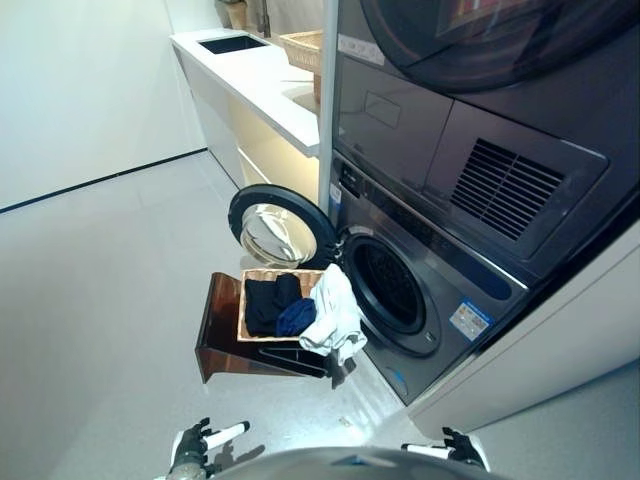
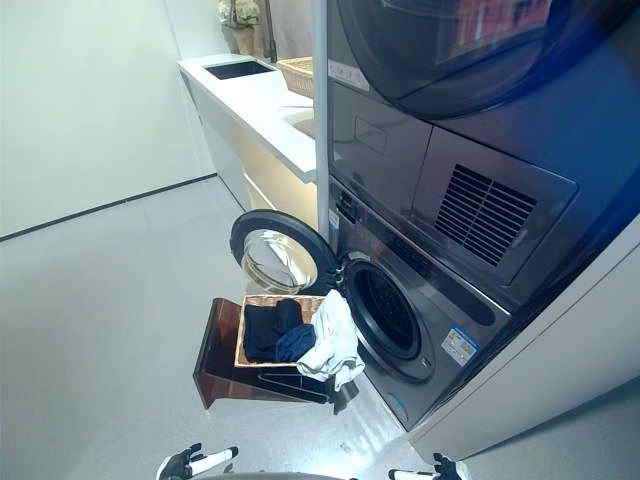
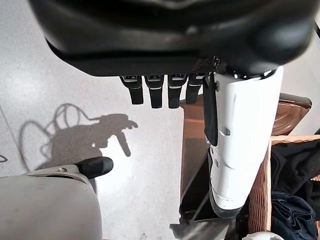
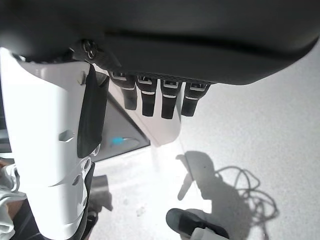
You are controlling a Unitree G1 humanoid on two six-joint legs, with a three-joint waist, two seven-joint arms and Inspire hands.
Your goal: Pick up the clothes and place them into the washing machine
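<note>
Both of my hands hang low over the floor, holding nothing. Left hand [image 3: 165, 90] has its fingers straight and relaxed, the white-covered thumb standing out beside them; right hand [image 4: 160, 100] is the same, fingers loose and spread, nothing between them and the thumb. From my head camera I see them only at the bottom edge, well short of the laundry.

Ahead of me the clothes sit in a wicker basket [image 1: 247, 305] that rests on a dark brown stand [image 1: 220, 335] on the floor. Inside the basket lie a black garment [image 1: 265, 300] and a dark blue garment [image 1: 297, 316] touching it. A white garment [image 1: 333, 312] hangs over the basket's edge on the side toward the washing machine [image 1: 420, 290], draping down past the rim.

The washing machine's round door [image 1: 278, 228] stands swung open, just behind the basket, and the dark drum opening [image 1: 390, 285] is right beside the white garment. Another appliance is stacked above the machine. A white counter [image 1: 265, 85] runs along the wall beyond, carrying a second wicker basket [image 1: 303, 48].
</note>
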